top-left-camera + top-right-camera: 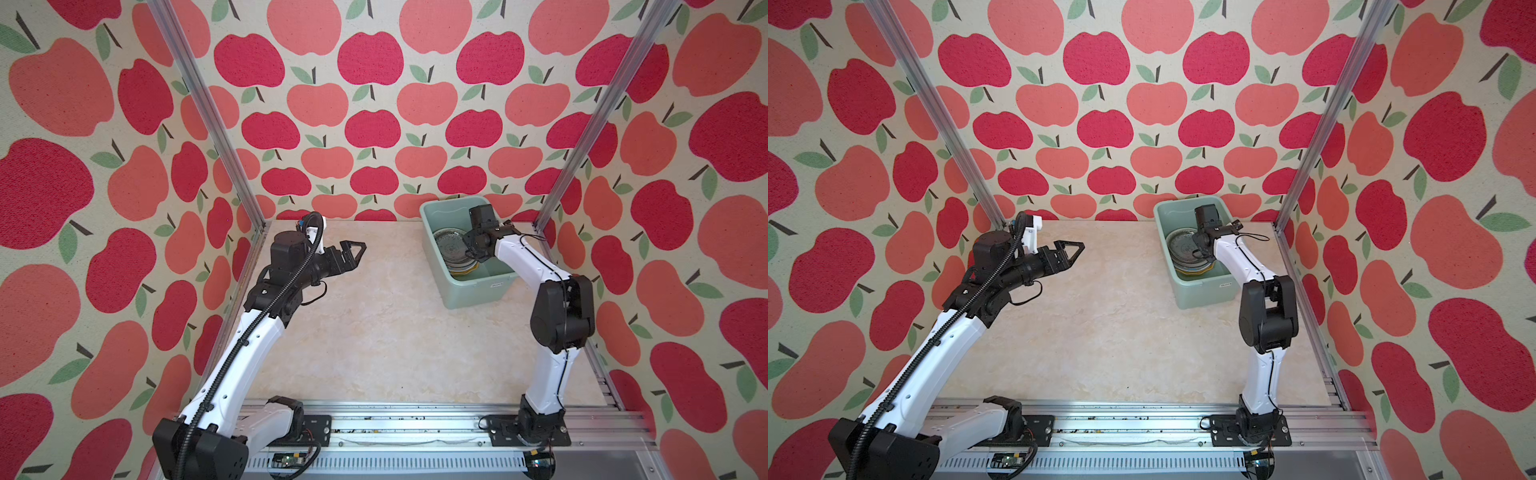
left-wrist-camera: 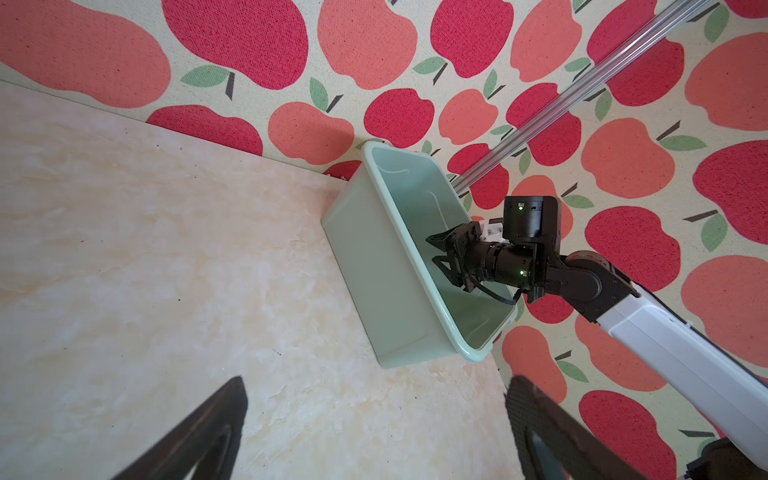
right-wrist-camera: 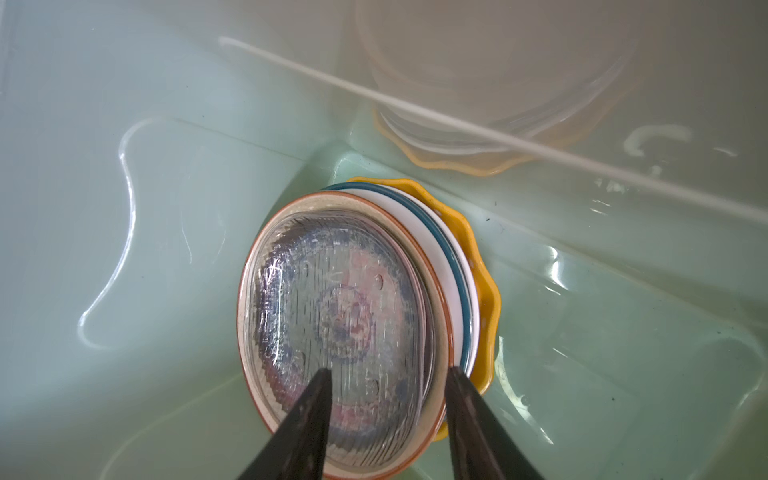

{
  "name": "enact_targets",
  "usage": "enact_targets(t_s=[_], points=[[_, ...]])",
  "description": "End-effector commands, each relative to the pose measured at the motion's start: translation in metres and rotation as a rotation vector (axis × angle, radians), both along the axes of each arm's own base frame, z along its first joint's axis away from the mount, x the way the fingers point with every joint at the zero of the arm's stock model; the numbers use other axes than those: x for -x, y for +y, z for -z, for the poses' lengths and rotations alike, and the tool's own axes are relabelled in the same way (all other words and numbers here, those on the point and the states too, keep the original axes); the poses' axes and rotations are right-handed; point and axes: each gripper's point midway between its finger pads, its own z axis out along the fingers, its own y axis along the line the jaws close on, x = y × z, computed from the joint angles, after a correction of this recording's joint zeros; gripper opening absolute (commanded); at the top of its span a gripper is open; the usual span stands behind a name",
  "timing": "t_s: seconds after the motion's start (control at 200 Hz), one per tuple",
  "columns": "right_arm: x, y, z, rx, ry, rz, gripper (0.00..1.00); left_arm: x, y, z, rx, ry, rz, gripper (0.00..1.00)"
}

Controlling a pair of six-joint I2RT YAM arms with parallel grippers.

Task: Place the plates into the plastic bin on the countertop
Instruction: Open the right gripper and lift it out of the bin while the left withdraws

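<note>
Plates [image 1: 453,249] sit stacked inside the mint plastic bin [image 1: 473,291], far right corner of the countertop [image 1: 374,332]. Top one's a ribbed clear glass plate [image 3: 332,324]; the blue-pink pattern under it is too blurry to read. Below that only rims peek out: cream plate [image 3: 316,203], teal-edged white plate [image 3: 409,214], yellow scalloped plate [image 3: 488,299], so no real count. Right gripper [image 3: 388,374] is down in the bin, fingers parted either side of the stack's edge; touching or not, can't tell. Left gripper [image 1: 355,251] hangs over the countertop, fingers spread wide, empty.
</note>
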Motion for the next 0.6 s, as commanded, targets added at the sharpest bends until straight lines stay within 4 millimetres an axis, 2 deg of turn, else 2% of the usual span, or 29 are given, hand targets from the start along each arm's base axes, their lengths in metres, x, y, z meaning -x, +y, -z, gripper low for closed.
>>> enact_targets(t_s=[0.0,0.05,0.07,0.13,0.205,0.31,0.33,0.335,0.39,0.395,0.42,0.47,0.55,0.595], points=[[0.005,0.006,-0.053,0.06,-0.096,-0.085,0.5,0.006,0.004,-0.005,0.021,0.008,-0.004,0.99],[0.006,0.012,-0.075,0.087,-0.145,-0.138,0.51,0.006,0.006,-0.005,0.024,0.019,-0.014,0.99],[0.008,0.016,-0.086,0.1,-0.171,-0.169,0.52,0.012,0.009,-0.013,0.031,0.001,-0.017,0.99],[0.013,0.023,-0.108,0.143,-0.224,-0.236,0.53,0.016,0.012,-0.015,0.037,0.011,-0.029,0.99],[0.026,0.032,-0.146,0.2,-0.326,-0.344,0.55,0.021,0.018,-0.015,0.034,0.03,-0.052,0.99],[0.055,0.046,-0.197,0.278,-0.501,-0.531,0.56,0.03,0.032,-0.014,0.011,0.039,-0.103,0.99],[0.061,0.047,-0.201,0.298,-0.524,-0.563,0.56,0.032,0.035,-0.014,0.003,0.038,-0.115,0.99],[0.064,0.047,-0.207,0.306,-0.541,-0.571,0.56,0.032,0.036,-0.015,0.003,0.037,-0.118,0.99],[0.086,0.045,-0.22,0.35,-0.61,-0.633,0.55,0.037,0.047,-0.013,-0.018,0.036,-0.161,0.99],[0.088,0.044,-0.225,0.362,-0.625,-0.637,0.55,0.037,0.049,-0.012,-0.021,0.037,-0.166,0.99],[0.099,0.041,-0.225,0.379,-0.644,-0.656,0.55,0.039,0.054,-0.011,-0.033,0.037,-0.186,0.99],[0.121,0.03,-0.239,0.44,-0.709,-0.676,0.55,0.043,0.067,-0.007,-0.057,0.038,-0.233,0.99],[0.155,0.007,-0.244,0.542,-0.778,-0.676,0.55,0.049,0.089,0.003,-0.086,0.053,-0.314,0.99],[0.173,-0.008,-0.237,0.594,-0.783,-0.661,0.55,0.053,0.101,0.01,-0.097,0.068,-0.367,0.99]])
